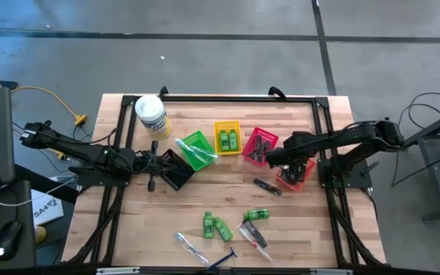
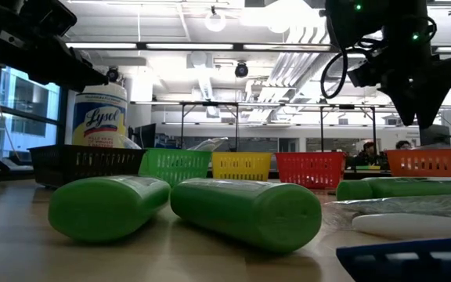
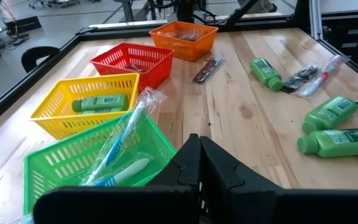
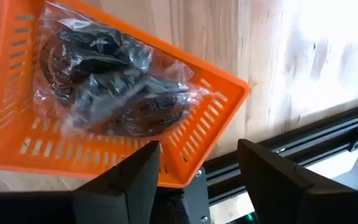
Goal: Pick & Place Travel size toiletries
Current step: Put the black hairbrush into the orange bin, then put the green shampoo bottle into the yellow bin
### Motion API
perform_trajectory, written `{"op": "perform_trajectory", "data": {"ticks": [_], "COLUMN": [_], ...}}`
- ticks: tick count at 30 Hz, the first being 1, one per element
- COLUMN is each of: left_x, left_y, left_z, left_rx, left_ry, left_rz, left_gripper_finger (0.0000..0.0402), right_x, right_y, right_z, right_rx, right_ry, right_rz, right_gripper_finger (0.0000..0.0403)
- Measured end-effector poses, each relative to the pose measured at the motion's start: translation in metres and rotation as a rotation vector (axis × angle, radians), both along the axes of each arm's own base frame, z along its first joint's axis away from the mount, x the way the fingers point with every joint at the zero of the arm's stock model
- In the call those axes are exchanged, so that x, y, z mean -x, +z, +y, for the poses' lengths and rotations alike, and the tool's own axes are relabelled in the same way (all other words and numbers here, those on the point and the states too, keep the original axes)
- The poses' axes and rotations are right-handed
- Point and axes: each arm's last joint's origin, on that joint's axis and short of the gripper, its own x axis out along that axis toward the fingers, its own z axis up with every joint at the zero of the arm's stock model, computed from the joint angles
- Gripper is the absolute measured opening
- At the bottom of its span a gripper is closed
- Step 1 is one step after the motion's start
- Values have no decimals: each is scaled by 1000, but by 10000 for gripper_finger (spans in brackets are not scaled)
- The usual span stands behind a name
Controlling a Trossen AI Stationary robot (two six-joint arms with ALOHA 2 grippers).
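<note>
Wooden counter [image 1: 296, 221] carried five small baskets in a row, with toiletries scattered nearer its front edge.
From above, right end effector [image 1: 295, 169] hung over the orange basket [image 1: 296, 177]; its wrist view showed fingers wide above bagged dark bundles [image 4: 104, 81]. Left end effector [image 3: 199, 163], closed and empty, sat by the green basket [image 3: 55, 168]; green bottles [image 3: 337, 134] lay apart.

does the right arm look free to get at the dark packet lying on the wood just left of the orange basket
Probably yes. The right gripper, fingers open and empty, hangs over the orange basket; the dark packet lies beside it on bare wood with nothing on or against it.
</note>
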Motion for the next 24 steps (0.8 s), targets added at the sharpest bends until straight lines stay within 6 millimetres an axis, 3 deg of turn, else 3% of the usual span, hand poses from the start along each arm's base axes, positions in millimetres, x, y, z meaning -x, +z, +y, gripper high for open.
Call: {"op": "perform_trajectory", "data": {"ticks": [5,9,12,19,24], "left_x": [0,0,1,8,10], "left_y": [0,0,1,9,13], "left_z": [0,1,2,4,4], "left_rx": [0,-7,-18,-23,-25], "left_ry": [1,33,72,69,44], "left_rz": [0,-5,-15,-81,-111], "left_gripper_finger": [0,0,0,0,0], "right_x": [0,-1,0,23,44], "right_y": [1,9,28,92,102], "right_z": [-1,-1,2,16,22], "right_rx": [30,159,157,-191,-314], "right_ry": [-2,1,38,242,427], "right_rz": [-14,-152,-387,-1115,-1519], "right_gripper_finger": [203,186,165,81,12]}}
